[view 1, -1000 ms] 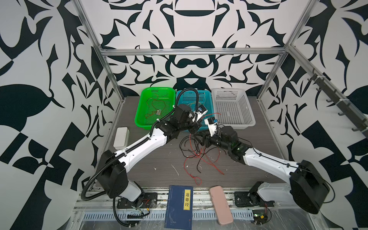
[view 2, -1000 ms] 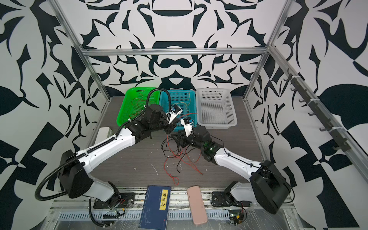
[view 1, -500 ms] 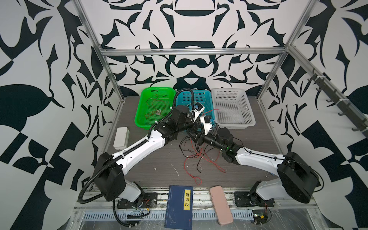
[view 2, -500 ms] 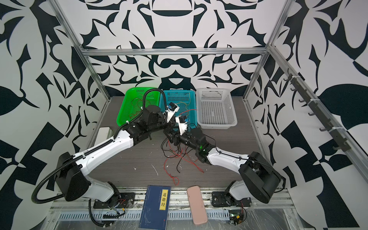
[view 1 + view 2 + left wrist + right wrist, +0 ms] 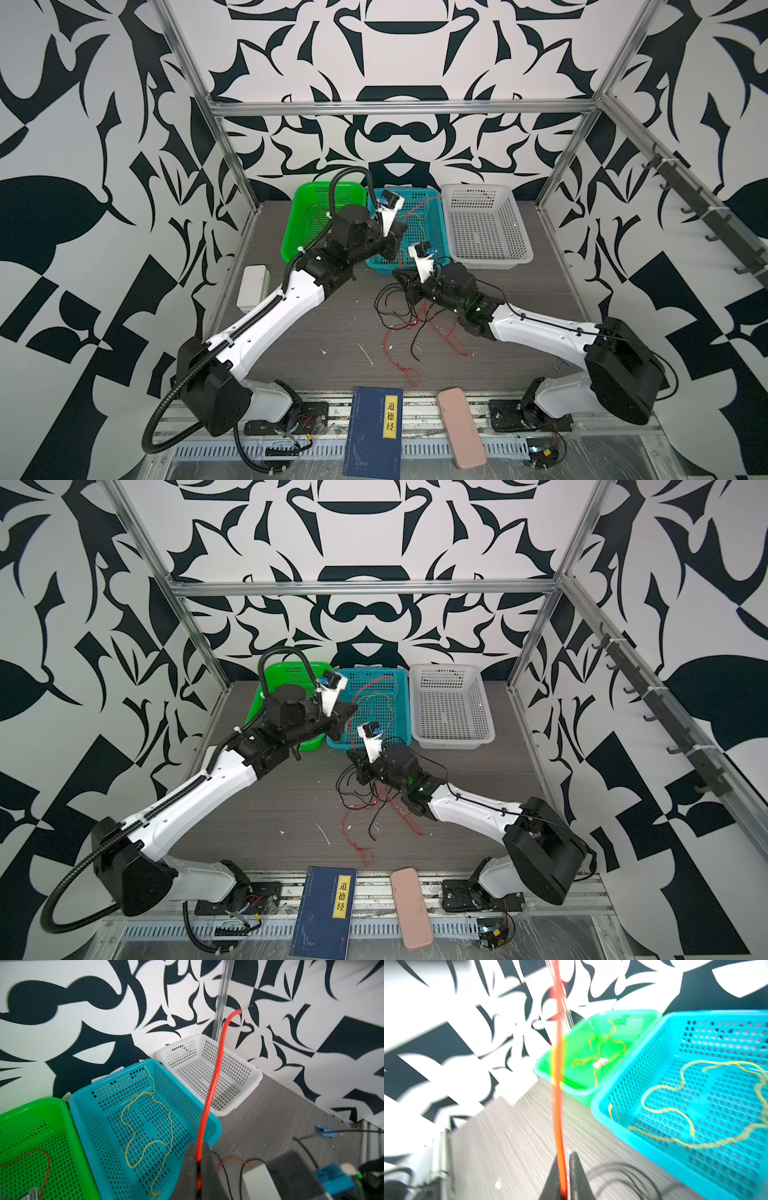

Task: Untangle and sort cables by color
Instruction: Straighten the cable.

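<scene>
The left gripper [image 5: 198, 1157] is clenched on a thin red cable [image 5: 214, 1076], whose free end rises past the jaws. In both top views this gripper hangs over the near part of the teal perforated plastic basket [image 5: 432, 245], which stands at twelve o'clock on the grey wood-grain table [image 5: 332, 332]. The right gripper [image 5: 564, 1169] sits just toward six o'clock of it, its two black fingers pinched close around a blurred red strand [image 5: 557, 1084]. That strand is the same cable. Toward six o'clock of the right gripper, near the table's centre, lies a loose tangle of thin red and black cables [image 5: 419, 320]. A pale yellow cable [image 5: 663, 1087] curls on the teal basket's floor. Red cables [image 5: 49, 1161] lie in the green perforated plastic basket [image 5: 299, 232] at eleven o'clock. The white perforated plastic basket [image 5: 486, 224] stands at one o'clock, just beside the teal one.
</scene>
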Controlling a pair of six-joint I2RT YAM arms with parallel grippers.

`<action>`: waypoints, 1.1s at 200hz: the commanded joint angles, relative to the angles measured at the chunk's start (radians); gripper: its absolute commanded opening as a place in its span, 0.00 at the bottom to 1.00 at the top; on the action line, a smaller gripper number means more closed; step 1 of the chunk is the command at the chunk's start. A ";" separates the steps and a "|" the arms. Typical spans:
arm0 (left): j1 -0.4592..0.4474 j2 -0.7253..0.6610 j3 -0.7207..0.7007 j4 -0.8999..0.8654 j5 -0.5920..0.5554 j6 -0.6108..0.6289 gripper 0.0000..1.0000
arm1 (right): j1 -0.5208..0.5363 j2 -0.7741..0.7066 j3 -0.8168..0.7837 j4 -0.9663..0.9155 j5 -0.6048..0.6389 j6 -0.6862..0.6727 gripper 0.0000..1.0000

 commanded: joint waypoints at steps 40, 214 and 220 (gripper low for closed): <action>0.081 -0.077 0.214 -0.082 0.064 -0.056 0.00 | 0.004 -0.054 0.011 -0.223 0.193 -0.140 0.09; 0.586 0.167 0.917 -0.364 -0.009 0.013 0.00 | -0.088 -0.132 -0.078 -0.379 0.235 -0.189 0.02; 0.604 0.184 0.953 -0.380 -0.007 0.009 0.00 | -0.098 -0.134 -0.083 -0.386 0.232 -0.191 0.02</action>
